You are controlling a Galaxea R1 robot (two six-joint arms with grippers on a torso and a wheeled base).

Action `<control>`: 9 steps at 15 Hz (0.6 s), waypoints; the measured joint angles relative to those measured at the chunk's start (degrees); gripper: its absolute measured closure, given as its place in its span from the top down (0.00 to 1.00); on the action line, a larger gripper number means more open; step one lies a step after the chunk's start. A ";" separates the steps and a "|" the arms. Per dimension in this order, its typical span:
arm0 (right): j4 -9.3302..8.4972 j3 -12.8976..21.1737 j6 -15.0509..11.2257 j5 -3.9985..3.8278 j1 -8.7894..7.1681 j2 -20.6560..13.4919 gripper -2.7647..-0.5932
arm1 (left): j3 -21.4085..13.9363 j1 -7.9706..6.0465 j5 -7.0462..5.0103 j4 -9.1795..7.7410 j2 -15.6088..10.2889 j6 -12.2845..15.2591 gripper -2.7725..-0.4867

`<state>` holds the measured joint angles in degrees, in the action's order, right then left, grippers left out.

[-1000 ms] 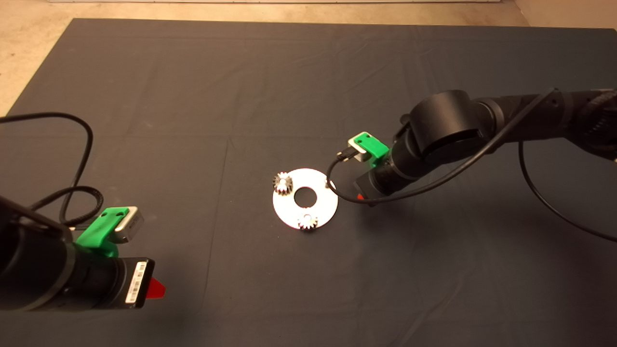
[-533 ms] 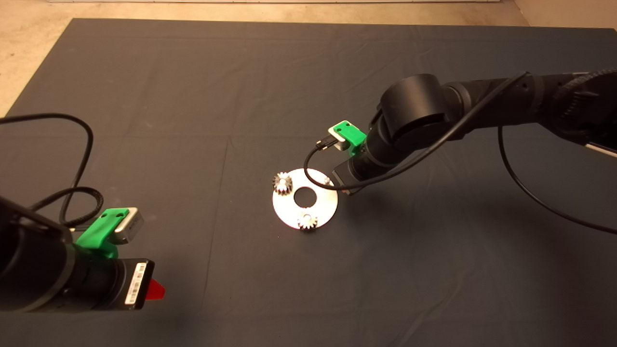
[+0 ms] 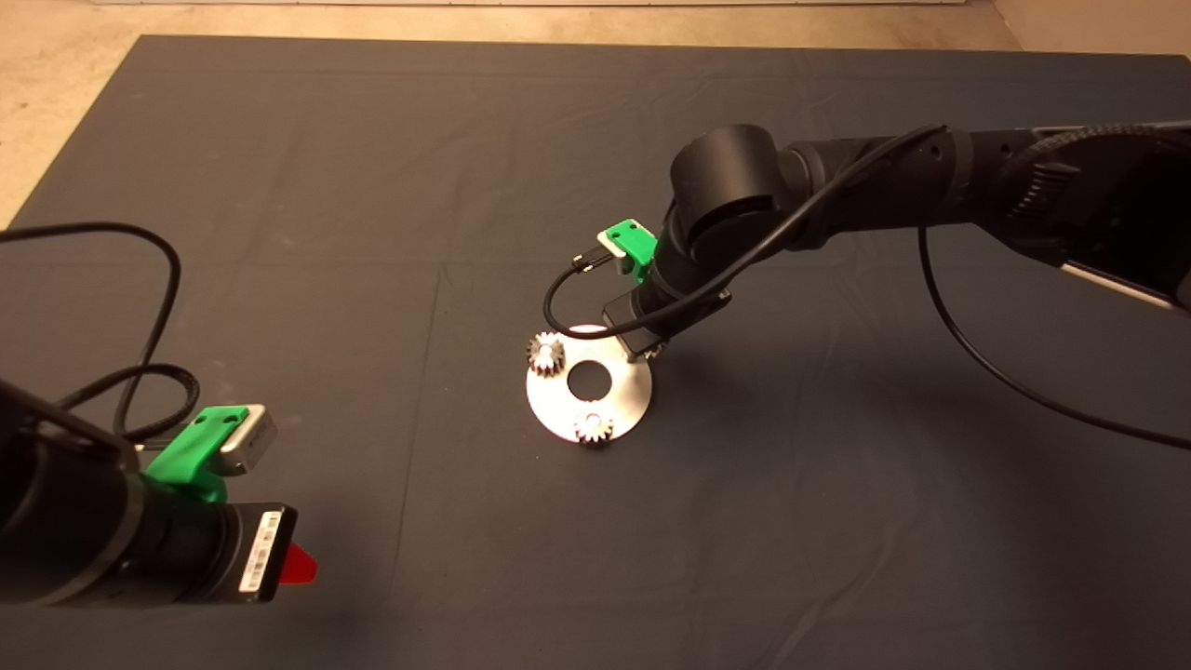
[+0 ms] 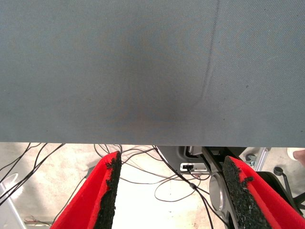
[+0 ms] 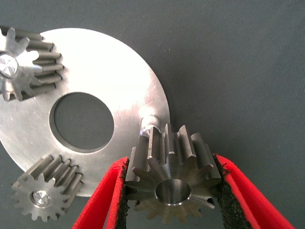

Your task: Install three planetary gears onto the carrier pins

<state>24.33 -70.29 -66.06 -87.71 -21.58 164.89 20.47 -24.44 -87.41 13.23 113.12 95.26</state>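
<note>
The right gripper (image 5: 171, 191) hangs over the middle of the desk, its fingers (image 5: 116, 195) closed on the third gear (image 5: 171, 179), which it holds flat with the centre hole showing. The round plate (image 3: 625, 395) lies on the mat (image 3: 372, 186) near the desk's centre; two gears already sit on their pins, one (image 3: 546, 354) on the plate's side toward the left edge of the desk, the other (image 3: 593, 429) on its near side. The last bare pin (image 5: 148, 120) stands at the plate's rim, just beside the held gear and not yet under its hole. The main risk, as judged from here, is misalignment: if the hole comes down off centre, the gear may ride on the pin's top, tilt in the grip, or push the loose plate across the mat. Its teeth could also catch on a seated neighbour. The left gripper (image 4: 169, 191) waits at the near left corner, fingers partly open and empty.
</note>
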 joint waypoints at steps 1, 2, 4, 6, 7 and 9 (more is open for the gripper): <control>-0.14 -0.82 0.00 0.00 0.00 0.44 0.23 | 0.00 0.00 0.00 -0.02 -0.02 0.00 0.43; -0.41 -1.37 0.02 -0.02 0.00 0.74 0.23 | 0.00 0.00 0.00 -0.09 -0.05 0.00 0.43; -0.99 -2.26 0.02 0.00 0.00 1.24 0.23 | 0.00 0.00 0.00 -0.18 -0.13 0.00 0.43; -1.73 -3.18 0.02 0.00 0.00 1.65 0.23 | 0.00 0.00 0.00 -0.22 -0.13 0.00 0.43; -2.01 -3.66 0.02 -0.02 0.00 1.80 0.23 | 0.00 0.00 0.00 -0.22 -0.13 0.00 0.43; -2.43 -4.71 0.07 -0.02 0.00 2.32 0.23 | 0.00 0.00 0.00 -0.26 -0.13 0.00 0.43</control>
<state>21.90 -75.00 -65.99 -87.74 -21.58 167.21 20.47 -24.44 -87.41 12.97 112.98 95.26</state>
